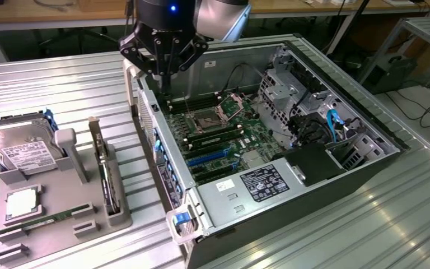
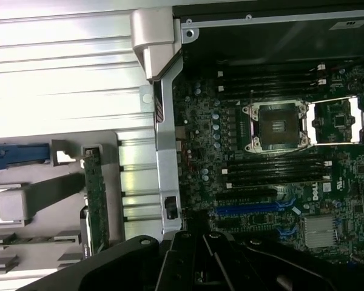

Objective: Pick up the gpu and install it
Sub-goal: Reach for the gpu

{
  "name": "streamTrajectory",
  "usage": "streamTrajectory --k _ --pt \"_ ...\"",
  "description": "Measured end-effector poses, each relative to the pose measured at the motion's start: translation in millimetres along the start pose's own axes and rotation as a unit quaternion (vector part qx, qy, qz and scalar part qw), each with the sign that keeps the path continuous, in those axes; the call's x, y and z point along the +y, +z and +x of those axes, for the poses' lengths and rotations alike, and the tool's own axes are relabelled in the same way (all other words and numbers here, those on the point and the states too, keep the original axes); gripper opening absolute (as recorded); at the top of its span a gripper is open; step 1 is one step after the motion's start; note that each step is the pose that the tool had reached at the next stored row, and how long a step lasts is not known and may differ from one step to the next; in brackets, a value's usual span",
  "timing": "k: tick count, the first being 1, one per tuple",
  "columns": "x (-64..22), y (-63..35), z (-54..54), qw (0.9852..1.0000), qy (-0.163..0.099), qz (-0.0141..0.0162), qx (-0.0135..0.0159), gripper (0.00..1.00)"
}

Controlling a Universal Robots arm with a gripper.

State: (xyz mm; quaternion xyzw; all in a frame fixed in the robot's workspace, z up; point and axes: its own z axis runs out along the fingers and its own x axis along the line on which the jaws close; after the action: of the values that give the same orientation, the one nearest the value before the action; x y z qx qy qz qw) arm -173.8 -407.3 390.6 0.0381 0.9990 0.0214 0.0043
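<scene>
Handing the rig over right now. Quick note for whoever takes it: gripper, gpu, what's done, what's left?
Gripper: shut, empty, hovering over the open PC case at its tray-side edge.
gpu: standing on edge in the grey holder tray, on the exterior view's left of the case, untouched.
Done: nothing that shows.
Left: pick-up and install; the blue expansion slots on the motherboard are free.

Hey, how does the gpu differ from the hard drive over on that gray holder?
The gpu is a thin flat card standing on its long edge; the hard drive is a thick silver box, propped so its white label shows. The gpu stands on the holder's side nearer the computer case; the hard drive sits toward the exterior view's left. Both rest in the gray holder, outside the case.
</scene>
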Motion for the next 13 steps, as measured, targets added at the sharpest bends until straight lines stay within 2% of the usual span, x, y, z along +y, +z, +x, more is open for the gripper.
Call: streamTrajectory --k 13 --pt "-2.6 0.9 6.2 1.0 0.0 0.0003 0.0033 0.11"
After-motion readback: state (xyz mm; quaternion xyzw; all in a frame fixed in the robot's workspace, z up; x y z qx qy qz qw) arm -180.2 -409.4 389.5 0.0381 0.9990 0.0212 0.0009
